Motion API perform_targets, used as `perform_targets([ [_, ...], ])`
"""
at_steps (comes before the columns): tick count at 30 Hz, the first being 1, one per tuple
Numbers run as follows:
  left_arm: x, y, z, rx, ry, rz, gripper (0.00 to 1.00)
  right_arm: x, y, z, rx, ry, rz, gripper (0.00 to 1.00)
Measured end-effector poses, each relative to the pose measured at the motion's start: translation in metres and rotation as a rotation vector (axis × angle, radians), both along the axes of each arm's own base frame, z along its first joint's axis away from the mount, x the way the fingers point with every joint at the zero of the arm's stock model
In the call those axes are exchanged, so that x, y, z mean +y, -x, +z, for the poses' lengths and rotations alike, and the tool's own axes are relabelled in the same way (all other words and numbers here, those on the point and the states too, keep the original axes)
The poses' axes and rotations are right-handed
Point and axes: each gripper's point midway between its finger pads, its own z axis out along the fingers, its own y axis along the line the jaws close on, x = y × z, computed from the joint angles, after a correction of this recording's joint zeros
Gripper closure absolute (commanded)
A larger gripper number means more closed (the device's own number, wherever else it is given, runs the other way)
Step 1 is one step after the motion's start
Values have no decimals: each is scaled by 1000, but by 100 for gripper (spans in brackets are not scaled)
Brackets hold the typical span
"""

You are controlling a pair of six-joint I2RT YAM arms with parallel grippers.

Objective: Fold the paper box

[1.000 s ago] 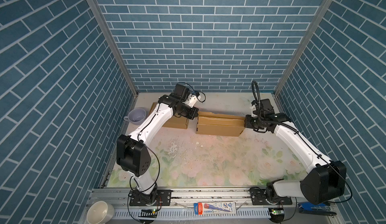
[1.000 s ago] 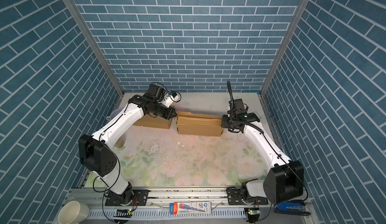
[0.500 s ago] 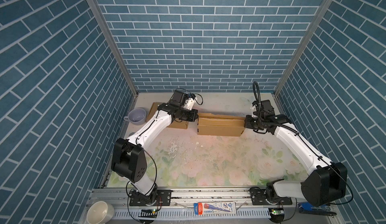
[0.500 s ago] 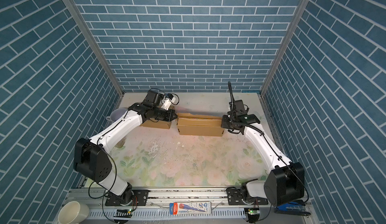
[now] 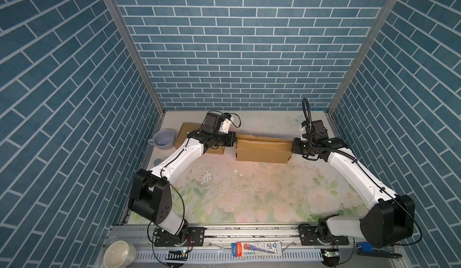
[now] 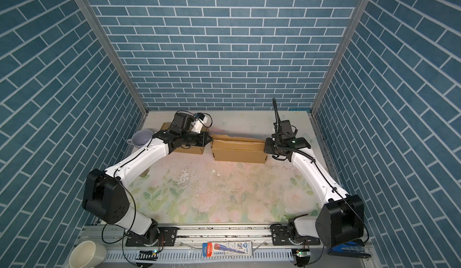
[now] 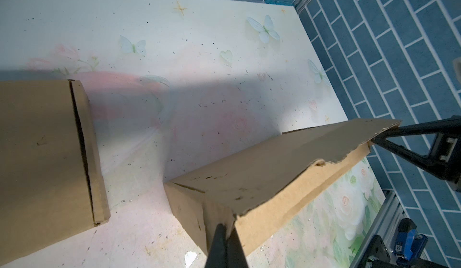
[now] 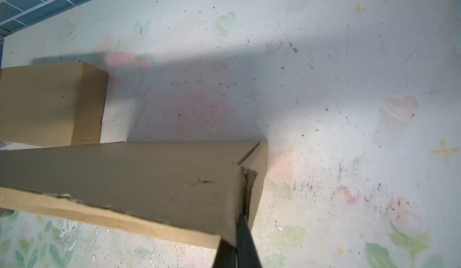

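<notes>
The paper box is a long brown cardboard box lying across the back of the table, its lid panel standing up along the back with a ragged edge. My left gripper is shut, with its tips against the box's left end. In the left wrist view the closed fingertips touch the end wall just under the lid corner of the paper box. My right gripper is shut at the right end. Its tips sit at the slit between lid and end flap of the box.
A second cardboard box lies just left of the paper box, under my left arm. A lavender cup stands by the left wall. On the front rail are a white cup and a flat packet.
My left arm has dropped lower and its shoulder has swung left, while its gripper stays at the box's left end. The right arm and the box have hardly moved.
</notes>
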Motion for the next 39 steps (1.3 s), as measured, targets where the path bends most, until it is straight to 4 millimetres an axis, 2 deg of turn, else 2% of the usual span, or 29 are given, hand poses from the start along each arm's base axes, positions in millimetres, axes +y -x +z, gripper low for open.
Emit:
perform_targets([
  [28,-2,0,-3,-81,100,125,100,-1,2,-1,-6,0,-3,100],
  [39,-1,7,-8,-152,127,127,100,-2,3,-1,-2,-7,-17,100],
])
